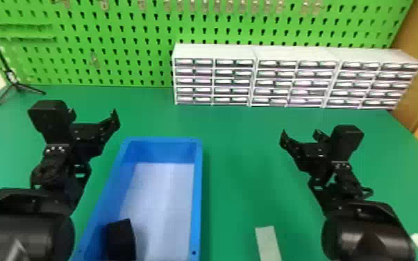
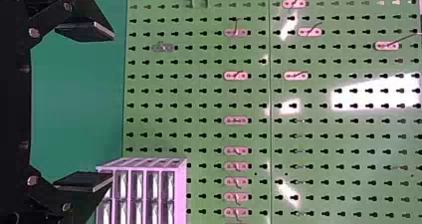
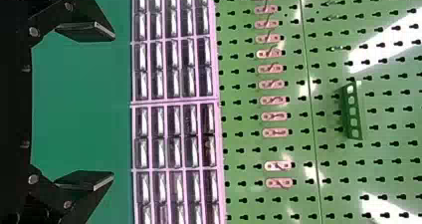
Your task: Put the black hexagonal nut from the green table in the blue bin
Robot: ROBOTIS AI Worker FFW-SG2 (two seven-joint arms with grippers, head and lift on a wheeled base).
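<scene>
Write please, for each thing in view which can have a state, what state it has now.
Left gripper: open, nothing between its fingers.
Right gripper: open, nothing between its fingers.
Blue bin: open at the top.
Black object: at the bin's near left part, cut off by the view's edge; cannot tell if it is the nut.
Small drawers: look shut.
Tripod: standing, legs spread.

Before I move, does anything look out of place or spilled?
A black block shows at the near left of the blue bin; if it's the nut, which I can't tell, it's already off the table. Nothing looks spilled or damaged.
</scene>
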